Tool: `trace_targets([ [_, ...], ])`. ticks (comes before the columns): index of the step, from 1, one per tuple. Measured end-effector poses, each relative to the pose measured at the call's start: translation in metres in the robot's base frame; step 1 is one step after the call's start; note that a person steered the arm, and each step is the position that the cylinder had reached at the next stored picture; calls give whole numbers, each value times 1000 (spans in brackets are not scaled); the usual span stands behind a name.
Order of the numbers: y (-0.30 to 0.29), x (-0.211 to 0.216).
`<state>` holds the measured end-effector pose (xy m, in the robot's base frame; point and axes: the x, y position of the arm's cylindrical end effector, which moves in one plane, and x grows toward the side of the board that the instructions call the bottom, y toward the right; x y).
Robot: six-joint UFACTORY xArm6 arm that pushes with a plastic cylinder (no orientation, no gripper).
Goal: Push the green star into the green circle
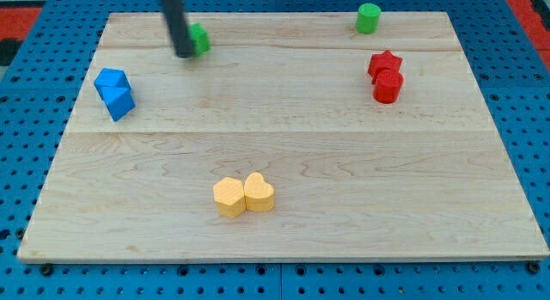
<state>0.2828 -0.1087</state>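
Note:
The green star (199, 37) sits near the view's top left on the wooden board (284, 137), partly hidden behind the rod. The green circle (369, 18), a short cylinder, stands at the view's top right, far to the right of the star. My tip (185, 53) rests on the board just left of and slightly below the star, touching or nearly touching its left side.
A red star (385, 63) and a red cylinder (388, 86) stand together at the right. Two blue blocks (113, 92) sit at the left edge. A yellow hexagon (229, 197) and a yellow heart (259, 192) sit together near the bottom centre.

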Motion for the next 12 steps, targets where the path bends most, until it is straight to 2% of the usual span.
trace_targets([
  [1, -16, 4],
  [2, -88, 20],
  [4, -45, -28],
  [6, 77, -21],
  [7, 74, 4],
  [8, 11, 2],
  [9, 9, -26],
  [10, 42, -42],
  [12, 176, -41],
])
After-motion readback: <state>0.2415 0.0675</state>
